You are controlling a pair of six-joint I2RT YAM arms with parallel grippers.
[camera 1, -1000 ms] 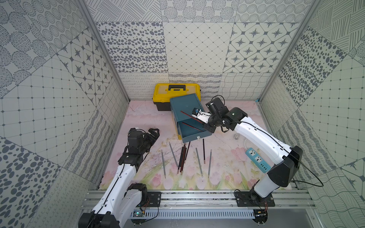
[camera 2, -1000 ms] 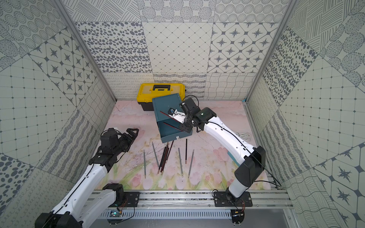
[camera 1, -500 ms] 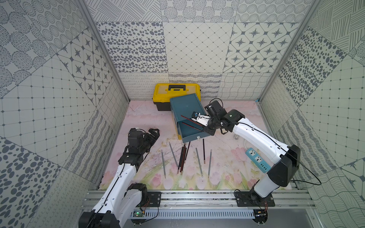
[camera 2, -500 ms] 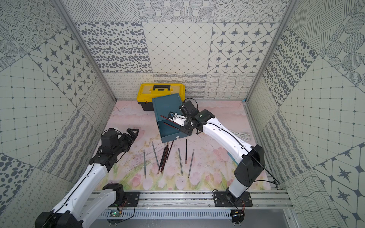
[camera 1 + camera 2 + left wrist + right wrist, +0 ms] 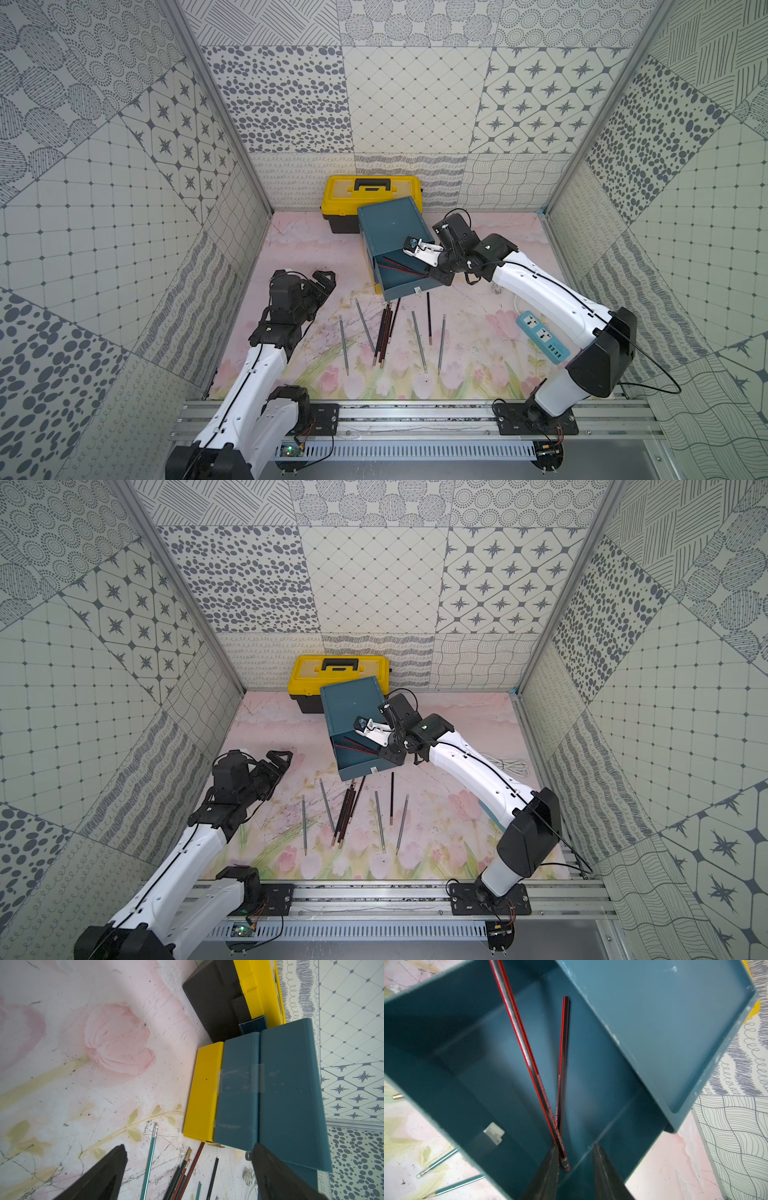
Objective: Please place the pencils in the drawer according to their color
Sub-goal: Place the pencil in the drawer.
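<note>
Two red-and-black striped pencils [image 5: 563, 1064] lay in the open teal plastic drawer [image 5: 436, 1084]. About nine loose pencils [image 5: 383, 332] lay unsorted mid-way across the pink floral surface [image 5: 478, 353]. The right end effector [image 5: 575, 1145] stood narrowly parted and the left end effector [image 5: 189, 1144] wide and empty.

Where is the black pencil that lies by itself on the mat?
In both top views, the black pencil lies on the mat toward the right arm, just in front of the open drawer, between two silver pencils.

text: white print along red-striped pencils [image 5: 548, 1105] | legible: no, too blurred
</note>
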